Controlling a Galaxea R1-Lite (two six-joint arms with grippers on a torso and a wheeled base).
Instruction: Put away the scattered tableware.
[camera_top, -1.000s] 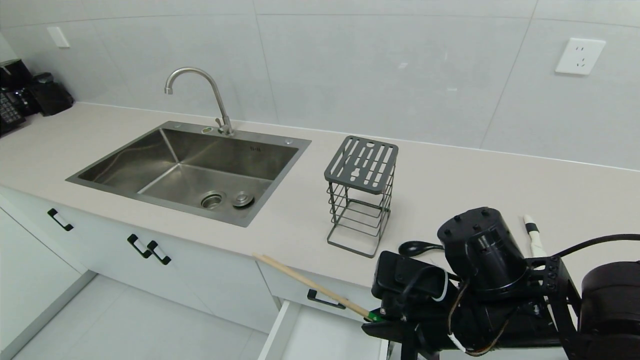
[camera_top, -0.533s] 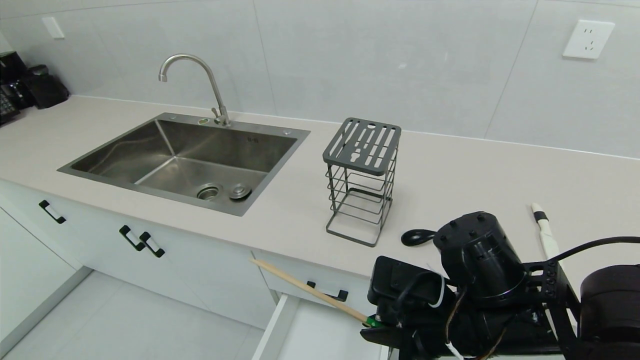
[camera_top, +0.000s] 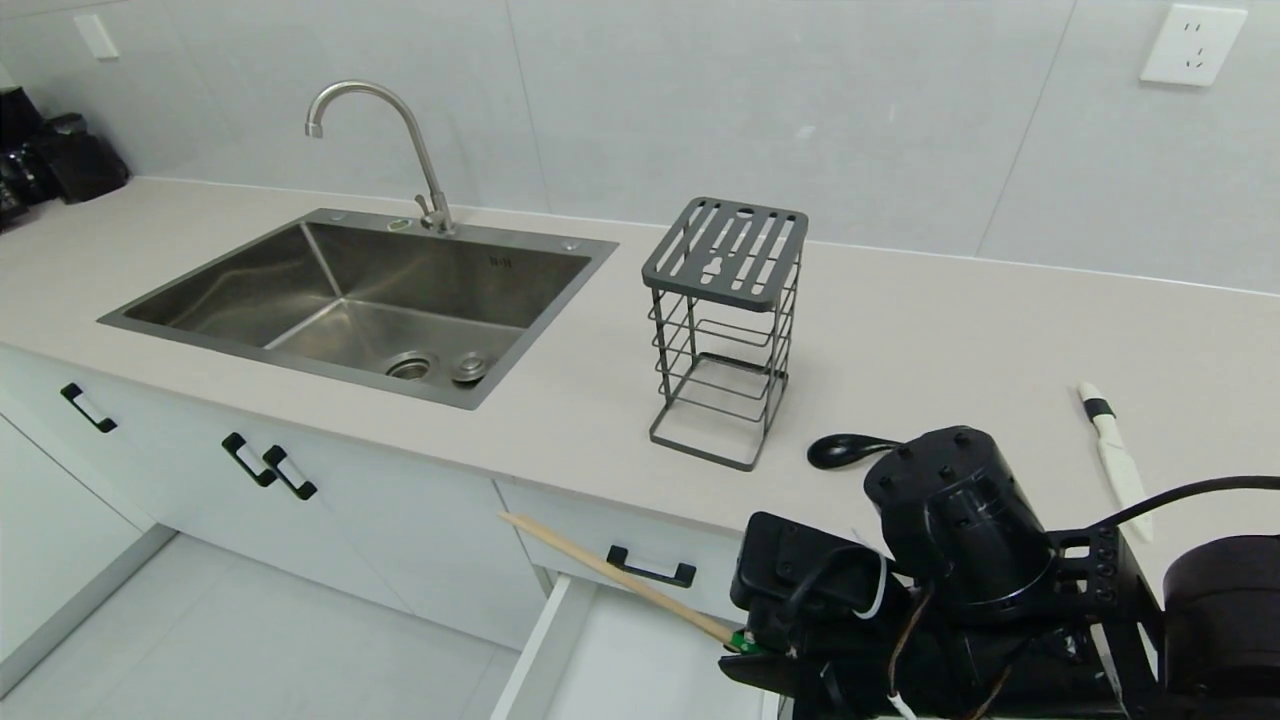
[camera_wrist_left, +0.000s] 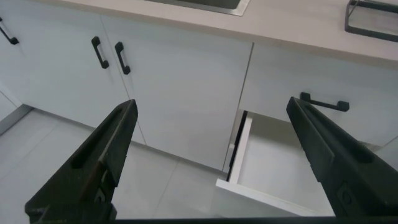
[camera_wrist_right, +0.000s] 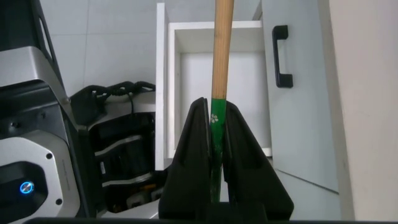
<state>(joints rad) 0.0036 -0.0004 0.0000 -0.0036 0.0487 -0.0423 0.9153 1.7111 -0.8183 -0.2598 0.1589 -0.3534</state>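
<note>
The chopsticks (camera_top: 620, 575) are held clamped in the right gripper (camera_top: 745, 645) at lower centre of the head view, slanted up-left over the open drawer (camera_top: 560, 660). The left gripper (camera_wrist_left: 211, 109) is seen with jaws spread wide, empty. A spoon (camera_top: 840, 450) and knife (camera_top: 1115, 460) are seen on the counter (camera_top: 950, 340), right of the rack (camera_top: 725, 330).

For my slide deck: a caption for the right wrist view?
Right hand shut on wooden chopsticks above the open white drawer.
</note>
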